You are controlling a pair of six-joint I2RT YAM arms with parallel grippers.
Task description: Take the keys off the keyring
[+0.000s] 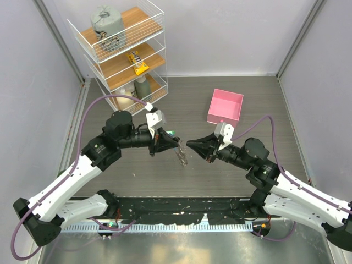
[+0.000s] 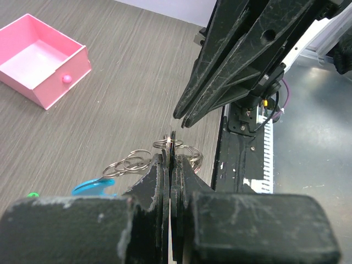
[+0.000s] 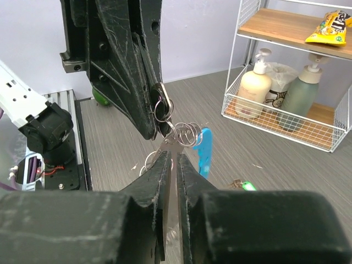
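My left gripper (image 1: 161, 143) (image 2: 171, 157) is shut on a split ring of the keyring (image 2: 170, 144), holding it above the table. More silver rings (image 2: 129, 162) and the bright blue band (image 2: 92, 187) (image 3: 204, 149) hang off it. The keys (image 1: 181, 155) dangle between the two grippers. My right gripper (image 1: 191, 144) (image 3: 176, 157) faces the left one tip to tip. Its jaws stand a narrow slit apart, with a silver key blade (image 3: 172, 144) at the mouth of the slit. Whether the pads touch the blade does not show.
A pink box (image 1: 217, 118) (image 2: 60, 93) lies behind the right arm with a small pink knob on its front. A white wire shelf (image 1: 124, 47) holding bottles (image 3: 254, 91) stands at the back left. A green tag (image 3: 246, 186) lies on the table.
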